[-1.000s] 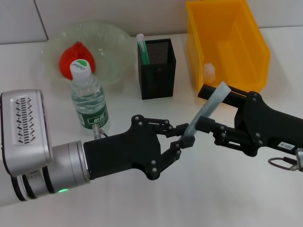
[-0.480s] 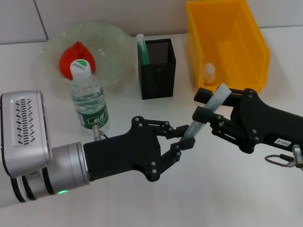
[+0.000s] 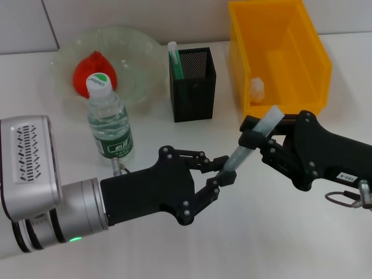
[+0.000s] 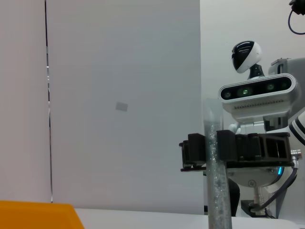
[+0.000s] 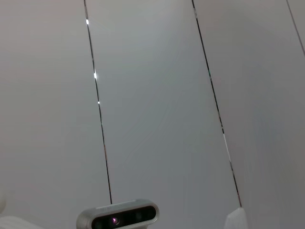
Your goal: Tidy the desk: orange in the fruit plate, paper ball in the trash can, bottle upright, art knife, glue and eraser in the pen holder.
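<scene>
Compared with a second ago, the right pincer (image 3: 254,132) has stayed almost in place, closing on the glue (image 3: 251,141). Both pincers grip that grey stick above the counter (image 3: 279,232): the right clamps its upper part, the left pincer (image 3: 226,170) pinches its lower end. At 11 o'clock the orange (image 3: 87,68) lies in the fruit plate (image 3: 136,49); the bottle (image 3: 109,119) stands upright below it. At 12 o'clock the art knife (image 3: 175,58) sits in the pen holder (image 3: 193,87); the trash can (image 3: 285,52) is at 1 o'clock.

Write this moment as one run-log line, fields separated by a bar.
glue held by both left gripper and right gripper | orange in fruit plate | bottle upright | art knife in pen holder
</scene>
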You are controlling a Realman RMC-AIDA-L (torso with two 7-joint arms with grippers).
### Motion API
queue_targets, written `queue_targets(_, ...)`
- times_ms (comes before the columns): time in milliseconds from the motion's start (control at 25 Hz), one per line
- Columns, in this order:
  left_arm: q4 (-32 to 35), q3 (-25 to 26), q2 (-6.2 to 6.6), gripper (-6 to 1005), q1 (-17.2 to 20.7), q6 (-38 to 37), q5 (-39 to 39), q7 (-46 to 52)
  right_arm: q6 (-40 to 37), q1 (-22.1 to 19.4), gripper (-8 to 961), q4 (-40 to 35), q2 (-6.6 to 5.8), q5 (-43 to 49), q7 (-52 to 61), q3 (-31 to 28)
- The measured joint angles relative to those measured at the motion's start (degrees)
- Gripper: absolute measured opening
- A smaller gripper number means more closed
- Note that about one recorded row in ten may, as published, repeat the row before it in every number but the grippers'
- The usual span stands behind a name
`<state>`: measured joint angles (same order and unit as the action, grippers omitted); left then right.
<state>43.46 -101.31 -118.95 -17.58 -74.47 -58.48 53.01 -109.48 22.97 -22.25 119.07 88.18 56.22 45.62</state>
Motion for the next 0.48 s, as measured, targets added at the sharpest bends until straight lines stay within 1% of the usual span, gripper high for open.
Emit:
queue_targets(160, -0.2, 0.0, -0.07, 214, 0.0, 0.0, -0.1, -0.2, -0.5, -0.2, 148, 0.0, 0.05, 0.0, -1.3, 0.0)
queue_targets(440, -0.2, -0.2, 0.03, 217, 0.0, 0.1, -0.5, -0.9, -1.5, -0.5, 146, 0.0, 0.11, -0.4, -2.3, -0.4)
queue_targets(480, -0.2, -0.2, 0.04, 240, 0.0, 0.1, -0.5, -0.9, -1.6, -0.5, 146, 0.0, 0.11, -0.4, -2.3, -0.6)
